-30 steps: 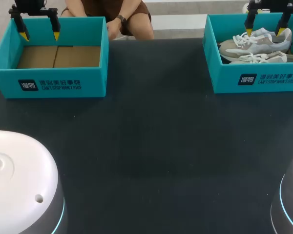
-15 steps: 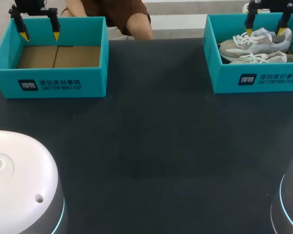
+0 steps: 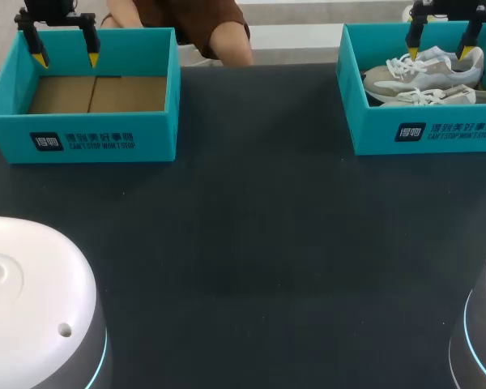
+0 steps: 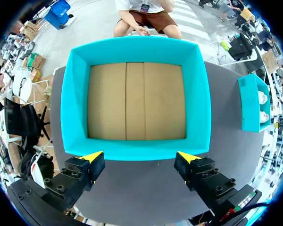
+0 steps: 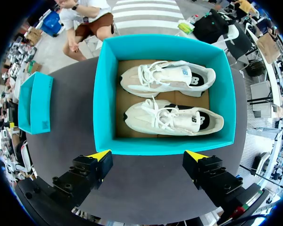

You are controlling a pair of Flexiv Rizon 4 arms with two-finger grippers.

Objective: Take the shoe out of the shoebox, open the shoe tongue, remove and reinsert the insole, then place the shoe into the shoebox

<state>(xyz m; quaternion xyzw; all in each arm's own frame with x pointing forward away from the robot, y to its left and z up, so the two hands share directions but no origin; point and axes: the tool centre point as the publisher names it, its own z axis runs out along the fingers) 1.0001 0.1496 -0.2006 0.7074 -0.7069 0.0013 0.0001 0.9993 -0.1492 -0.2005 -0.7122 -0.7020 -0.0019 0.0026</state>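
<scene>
Head view: the shoebox (image 3: 425, 134) stands at two o'clock on the table (image 3: 259, 219). The right gripper (image 3: 440, 52) hangs over its far half, fingers spread wide and holding nothing. At ten o'clock the left gripper (image 3: 66, 58) hovers just as open and unloaded over the empty box (image 3: 105, 138). The tabletop is dark, matte and flat. It stretches wide between the two boxes, which stand well apart, so there looks to be ample room toward six o'clock to set a shoe down and work on it.

Right wrist view: at the gripper's twelve o'clock two pale shoes lie side by side in the shoebox, the near shoe (image 5: 172, 118) just beside the far shoe (image 5: 167, 77), toes toward nine o'clock. The likely trouble is the tight packing. Descending fingers could straddle both shoes, snag the loose laces (image 5: 155, 113) or strike the teal wall. The soft upper may also buckle under a pinch, letting the shoe tilt and slip. Nothing holds the light box down, so a shoe wedged against its neighbour could drag the box along as it lifts.

Left wrist view: the spread fingers sit over the near wall of the empty box, with its cardboard floor ahead. The shoebox shows at three o'clock, well apart, probably too far for this arm to steady it quickly.
</scene>
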